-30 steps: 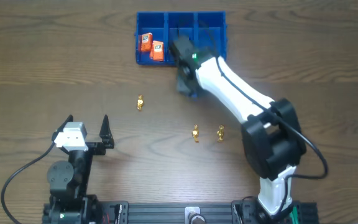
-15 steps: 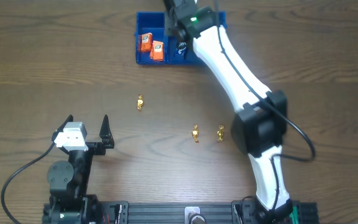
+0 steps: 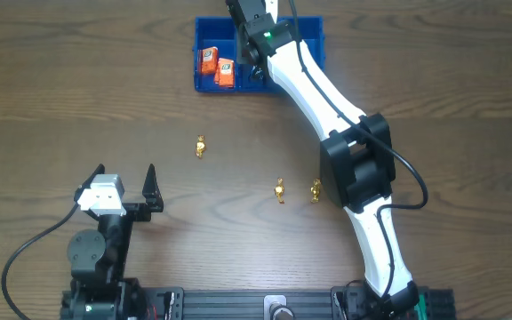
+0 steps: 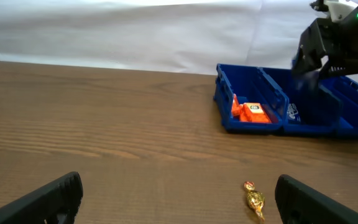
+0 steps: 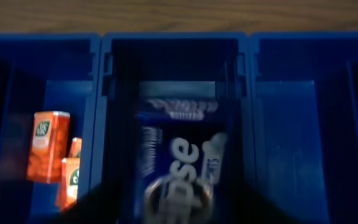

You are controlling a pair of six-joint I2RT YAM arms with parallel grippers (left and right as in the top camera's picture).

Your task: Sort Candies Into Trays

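Progress: our right gripper [image 3: 256, 58] has swung over the blue plastic tray [image 3: 311, 55], blue foil candy packet [image 5: 179, 149] in its middle bin, and the claw's let go.

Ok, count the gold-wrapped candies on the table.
3. One gold candy lies alone left of centre; two more lie close together beside the right arm, which might hide others.

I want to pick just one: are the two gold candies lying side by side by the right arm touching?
Apart. The top view shows bare table between one gold candy and the other gold candy.
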